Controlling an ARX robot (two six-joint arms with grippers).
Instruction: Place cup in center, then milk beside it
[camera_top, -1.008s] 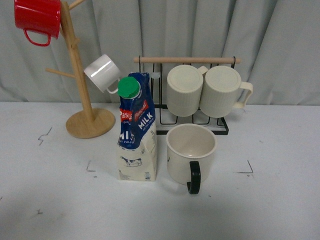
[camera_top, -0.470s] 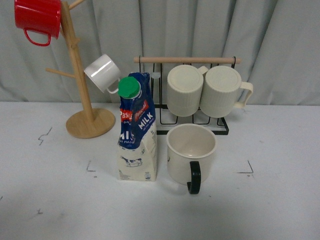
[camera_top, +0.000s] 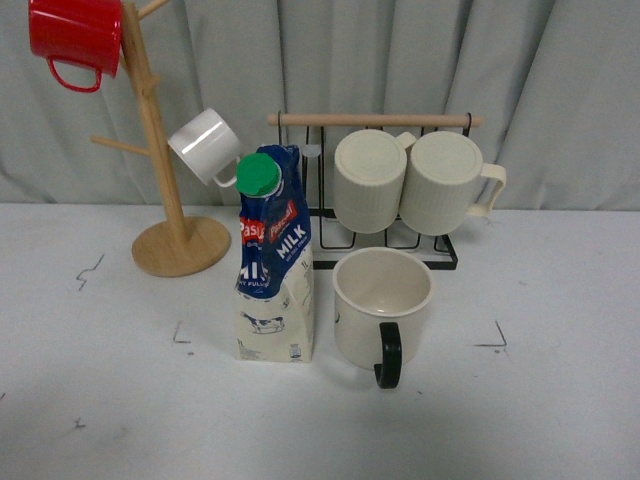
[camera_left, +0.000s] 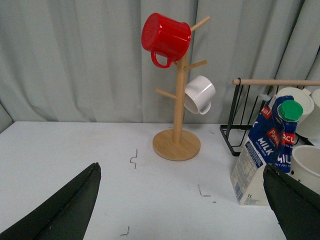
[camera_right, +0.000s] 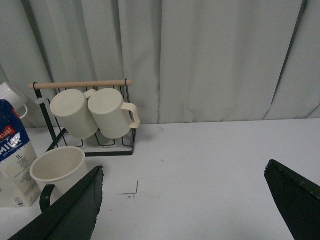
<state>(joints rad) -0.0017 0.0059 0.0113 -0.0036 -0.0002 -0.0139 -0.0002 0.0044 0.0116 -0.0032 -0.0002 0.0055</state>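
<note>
- Grey pleated curtain hung behind a white table with small corner marks.
- Cup, smooth cream ceramic with a black handle, stood at frame centre; milk, a folded carton with a round green cap, stood just left of it, nearly touching.
- Left gripper and right gripper showed dark fingers spread wide, released and holding nothing.
- Judgement: both placements appeared complete; the arms should stay well clear so the tall carton is not toppled.
- Ribbed mugs hung on a wire rack.
</note>
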